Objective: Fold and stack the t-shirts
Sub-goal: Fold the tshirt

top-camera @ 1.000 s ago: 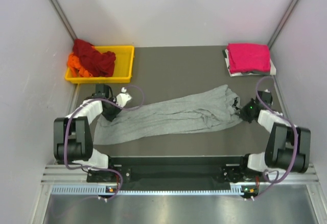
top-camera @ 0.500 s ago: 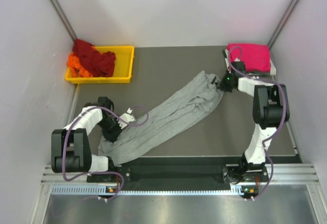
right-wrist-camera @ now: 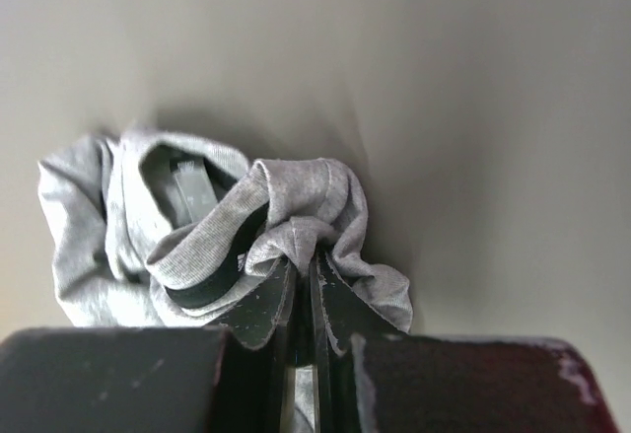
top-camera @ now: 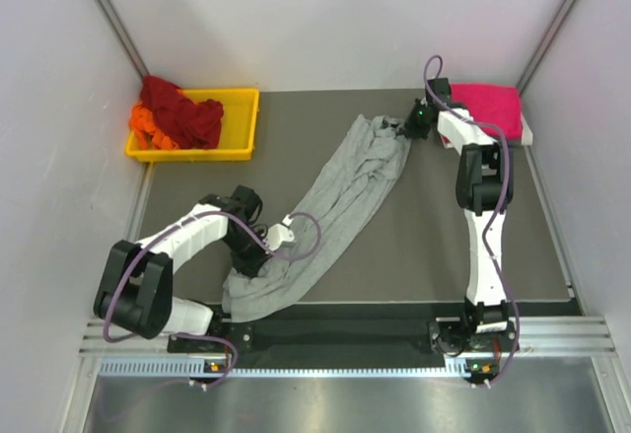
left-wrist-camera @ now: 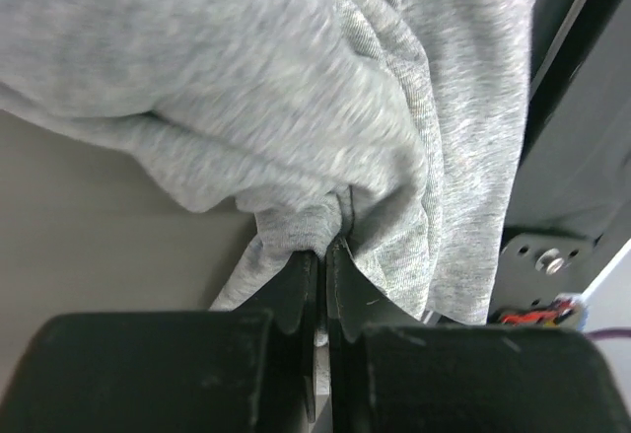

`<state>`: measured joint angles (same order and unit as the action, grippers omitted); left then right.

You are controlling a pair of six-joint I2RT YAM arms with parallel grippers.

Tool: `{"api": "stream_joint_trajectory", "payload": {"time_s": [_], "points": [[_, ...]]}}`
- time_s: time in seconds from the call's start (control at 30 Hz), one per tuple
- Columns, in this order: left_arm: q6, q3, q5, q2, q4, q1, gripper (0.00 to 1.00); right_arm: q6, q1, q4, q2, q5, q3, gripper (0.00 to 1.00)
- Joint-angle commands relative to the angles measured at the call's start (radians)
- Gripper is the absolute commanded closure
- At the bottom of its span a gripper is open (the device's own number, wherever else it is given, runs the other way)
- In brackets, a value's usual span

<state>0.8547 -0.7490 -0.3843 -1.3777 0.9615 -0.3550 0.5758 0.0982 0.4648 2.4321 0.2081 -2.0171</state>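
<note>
Seen from above, my two arms rise from the near edge of a dark table. Nearest, my left pincer sits low on the left side of the table, clenched on the near end of the grey t-shirt. In the left wrist view its two black fingers are pressed together with a fold of grey knit caught between them, and more cloth bunches above and to the right.

From that grip the grey t-shirt runs as a long, crumpled band across the table, slanting away from near left to far right. It lies in loose wrinkles rather than flat, widest around its middle.

At the far end of the band, my right arm reaches nearly straight out across the table. My right pincer is clenched on the shirt's far end. The right wrist view shows its fingers closed on a grey fold, with the dark collar band curling just to the left of them.

Just beyond and to the right of that pincer, the pink t-shirt lies folded at the far right corner of the table.

At the far left corner stands a yellow tray. A dark red t-shirt is heaped in it, with an orange t-shirt bunched against its left side and spilling over the rim.
</note>
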Motion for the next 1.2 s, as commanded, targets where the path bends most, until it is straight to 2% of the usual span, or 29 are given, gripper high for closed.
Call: {"api": "stream_joint_trajectory", "payload": {"time_s": [0.0, 0.07, 0.17, 0.4, 0.63, 0.7, 0.73, 0.8, 0.83, 0.93, 1.0, 1.13, 1.17], "points": [[-0.090, -0.064, -0.106, -0.018, -0.067, -0.062, 1.00, 0.038, 0.011, 0.008, 0.094, -0.015, -0.162, 0.98], [-0.126, -0.084, -0.111, -0.032, -0.124, -0.093, 1.00, 0.070, 0.012, 0.009, 0.181, 0.008, -0.301, 0.99], [-0.161, -0.122, -0.145, -0.069, -0.168, -0.124, 1.00, 0.136, 0.012, -0.043, 0.261, 0.014, -0.411, 1.00], [-0.207, -0.174, -0.223, -0.156, -0.216, -0.125, 1.00, 0.246, 0.000, -0.225, 0.297, -0.016, -0.425, 1.00], [-0.232, -0.224, -0.248, -0.133, -0.221, -0.125, 1.00, 0.294, -0.005, -0.308, 0.317, -0.068, -0.483, 1.00], [-0.221, -0.208, -0.242, -0.112, -0.204, -0.125, 1.00, 0.263, -0.008, -0.298, 0.295, -0.069, -0.463, 0.93], [-0.215, -0.175, -0.237, -0.101, -0.184, -0.125, 1.00, 0.250, -0.009, -0.293, 0.282, -0.064, -0.450, 0.84], [-0.201, -0.129, -0.196, -0.064, -0.182, -0.125, 0.99, 0.204, -0.014, -0.282, 0.228, -0.067, -0.401, 0.75], [-0.200, -0.084, -0.176, -0.049, -0.184, -0.124, 0.99, 0.190, -0.017, -0.275, 0.208, -0.067, -0.385, 0.64], [-0.215, -0.037, -0.093, 0.005, -0.184, -0.124, 0.96, 0.138, -0.018, -0.249, 0.107, -0.065, -0.342, 0.48], [-0.238, -0.033, -0.067, 0.038, -0.170, -0.122, 0.93, 0.104, -0.018, -0.236, 0.069, -0.067, -0.318, 0.43], [-0.341, -0.065, 0.083, 0.072, -0.185, -0.119, 0.74, 0.046, -0.018, -0.181, -0.069, -0.110, -0.270, 0.33], [-0.356, -0.070, 0.106, 0.072, -0.182, -0.118, 0.65, 0.027, -0.017, -0.169, -0.096, -0.122, -0.249, 0.31]]}}
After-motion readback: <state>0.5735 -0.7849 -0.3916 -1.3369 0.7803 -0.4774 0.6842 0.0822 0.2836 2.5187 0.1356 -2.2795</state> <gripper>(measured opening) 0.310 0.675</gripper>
